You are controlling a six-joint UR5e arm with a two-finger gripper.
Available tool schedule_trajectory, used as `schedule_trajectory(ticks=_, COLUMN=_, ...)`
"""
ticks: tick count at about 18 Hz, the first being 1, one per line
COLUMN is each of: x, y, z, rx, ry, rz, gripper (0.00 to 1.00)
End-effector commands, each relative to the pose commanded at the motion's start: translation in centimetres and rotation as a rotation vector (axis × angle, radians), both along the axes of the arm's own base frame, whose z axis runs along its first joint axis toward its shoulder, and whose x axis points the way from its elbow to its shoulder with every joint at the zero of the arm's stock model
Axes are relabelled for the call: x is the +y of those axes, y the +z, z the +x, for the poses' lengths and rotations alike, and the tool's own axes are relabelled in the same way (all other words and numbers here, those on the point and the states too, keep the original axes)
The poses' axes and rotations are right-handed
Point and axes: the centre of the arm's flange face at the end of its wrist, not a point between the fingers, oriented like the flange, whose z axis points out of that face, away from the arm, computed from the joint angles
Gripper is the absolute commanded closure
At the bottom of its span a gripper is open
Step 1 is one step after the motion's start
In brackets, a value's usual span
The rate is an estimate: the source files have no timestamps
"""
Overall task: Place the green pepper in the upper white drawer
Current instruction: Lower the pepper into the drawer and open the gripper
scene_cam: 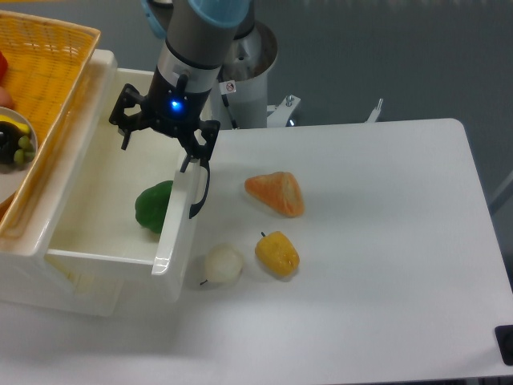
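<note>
The green pepper (152, 205) lies on the floor of the upper white drawer (84, 250), against the inside of its front panel. The dark curved handle (202, 188) faces the table. My gripper (161, 148) hangs open above the drawer's right rear part, higher than the pepper, with nothing between its fingers.
A yellow wicker basket (44, 64) sits above the drawer at the left, with a plate of dark items. On the white table (377, 265) lie an orange wedge (276, 193), a yellow-orange pepper-shaped item (276, 253) and a pale round item (222, 263) by the drawer front.
</note>
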Motion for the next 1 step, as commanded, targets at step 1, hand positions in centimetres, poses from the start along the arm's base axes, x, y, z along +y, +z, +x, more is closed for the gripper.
schedule_trajectory(ticks=1, x=-0.11, y=0.0, z=-0.23, rx=0.0, ry=0.005, rz=0.0, gripper=0.0)
